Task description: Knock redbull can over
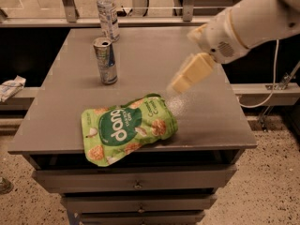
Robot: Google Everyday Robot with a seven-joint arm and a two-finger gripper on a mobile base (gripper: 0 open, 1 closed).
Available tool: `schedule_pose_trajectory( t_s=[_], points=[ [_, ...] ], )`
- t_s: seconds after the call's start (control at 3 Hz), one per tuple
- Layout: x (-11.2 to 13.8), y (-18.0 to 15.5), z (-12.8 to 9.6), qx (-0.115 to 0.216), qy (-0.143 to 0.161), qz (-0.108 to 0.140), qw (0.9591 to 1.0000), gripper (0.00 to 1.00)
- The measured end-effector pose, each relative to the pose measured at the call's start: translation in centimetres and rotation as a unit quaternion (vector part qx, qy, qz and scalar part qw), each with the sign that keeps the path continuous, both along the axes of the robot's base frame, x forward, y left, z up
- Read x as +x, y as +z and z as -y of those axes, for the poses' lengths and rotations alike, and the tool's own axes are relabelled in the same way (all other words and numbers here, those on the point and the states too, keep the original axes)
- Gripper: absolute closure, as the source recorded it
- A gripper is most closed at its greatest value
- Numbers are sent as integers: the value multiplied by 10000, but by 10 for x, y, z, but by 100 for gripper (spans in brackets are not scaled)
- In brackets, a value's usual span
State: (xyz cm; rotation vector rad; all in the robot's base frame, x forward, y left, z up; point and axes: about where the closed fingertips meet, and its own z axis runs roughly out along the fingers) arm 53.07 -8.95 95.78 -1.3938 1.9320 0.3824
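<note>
Camera view: the redbull can [105,61] stands upright on the back left part of the grey desk [211,125], its silver top up; what it holds cannot be told. Behind it, at the back edge, a clear water bottle [108,14] stands capped in white. A green snack pouch [126,128] lies flat at the front edge. The claw [178,84] hangs over the desk's right half, just above the pouch's far corner and well apart from the can; it is wide open. The drawers [136,178] below are shut

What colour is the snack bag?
Snack bag: bright green, white lettering, camera view. The gripper hovers near it.
</note>
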Motion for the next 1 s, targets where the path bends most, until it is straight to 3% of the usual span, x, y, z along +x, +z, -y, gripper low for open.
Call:
schedule_pose_trajectory(
  t_s=[0.33,0.67,1.0],
  points=[
    [37,10,-58,652,-95,212,9976,0],
    [37,10,-58,652,-94,212,9976,0],
    [54,-1,-106,1209,12,216,9924,0]
  ],
)
